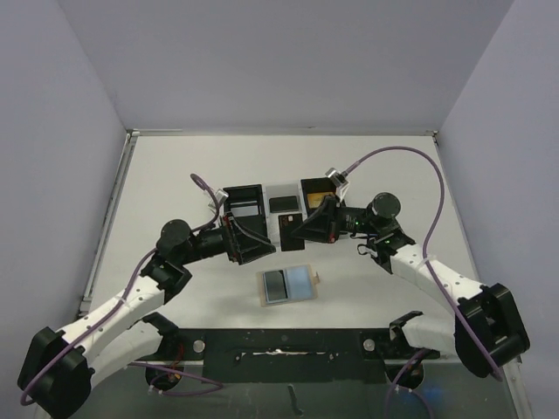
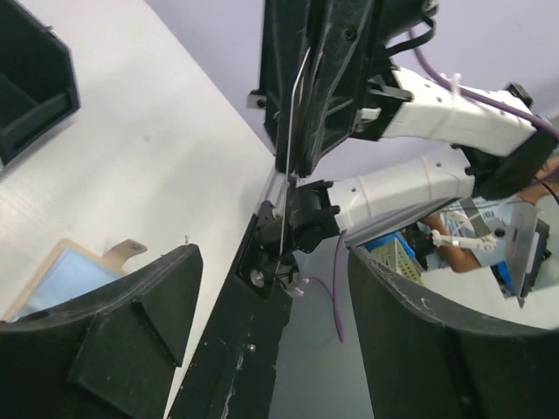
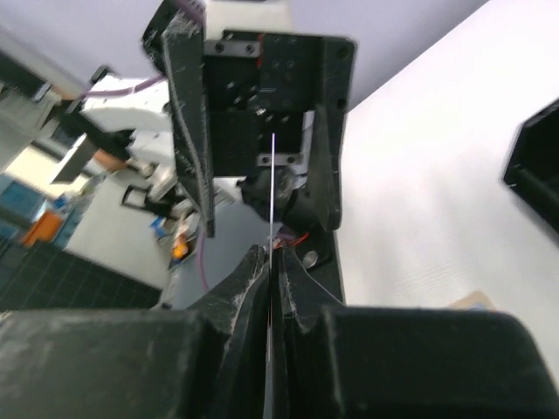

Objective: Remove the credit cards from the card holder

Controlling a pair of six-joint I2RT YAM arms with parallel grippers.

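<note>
Right tool (image 3: 272, 288) is pressed together on a thin dark card (image 1: 288, 229), seen edge-on and held in the air between the arms. Left tool (image 2: 272, 257) is spread, one finger on each side of the card and apparently clear of it. Card holder (image 1: 290, 285) lies open on the table (image 1: 175, 192) just base-side of the card, blue-grey panels up; can't tell if more cards are inside. My call: back the left tool straight off along the card's plane so no finger clips the edge, hold the right pinch firm, then probably carry to the black tray (image 1: 244, 202).
</note>
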